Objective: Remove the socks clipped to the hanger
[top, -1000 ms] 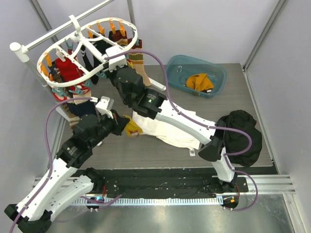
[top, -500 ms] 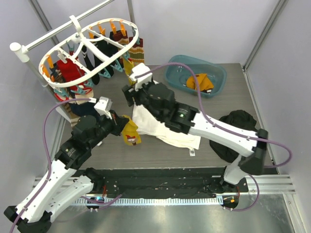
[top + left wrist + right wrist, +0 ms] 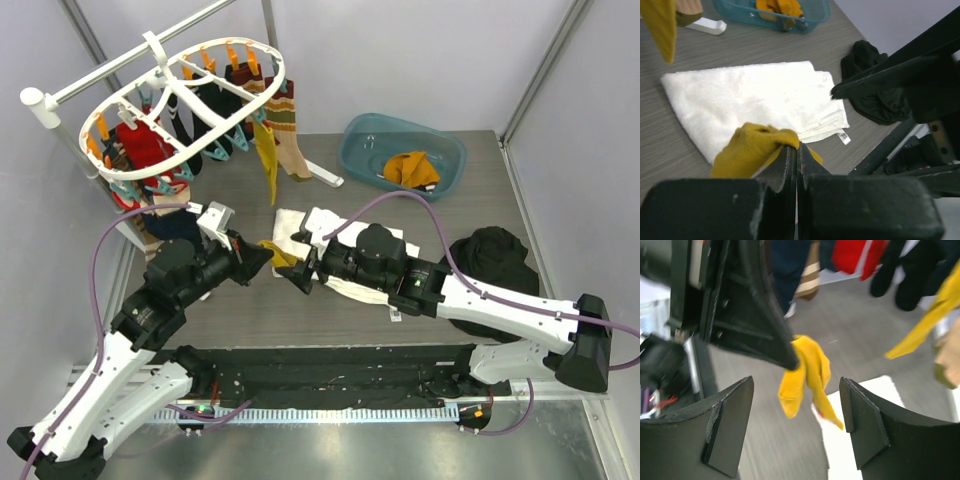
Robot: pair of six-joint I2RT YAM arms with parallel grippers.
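Left gripper (image 3: 264,256) clamps 1 mustard sock (image 3: 757,149) above the white cloth (image 3: 755,95); right gripper (image 3: 300,272) gapes beside.

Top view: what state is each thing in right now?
Left end effector: shut on a yellow sock.
Right end effector: open, close to that sock, holding nothing.
Hanger: hung on the pole, many socks clipped on.
Basin: holds yellow fabric.
White cloth: spread on the table.
Black garment: heaped.
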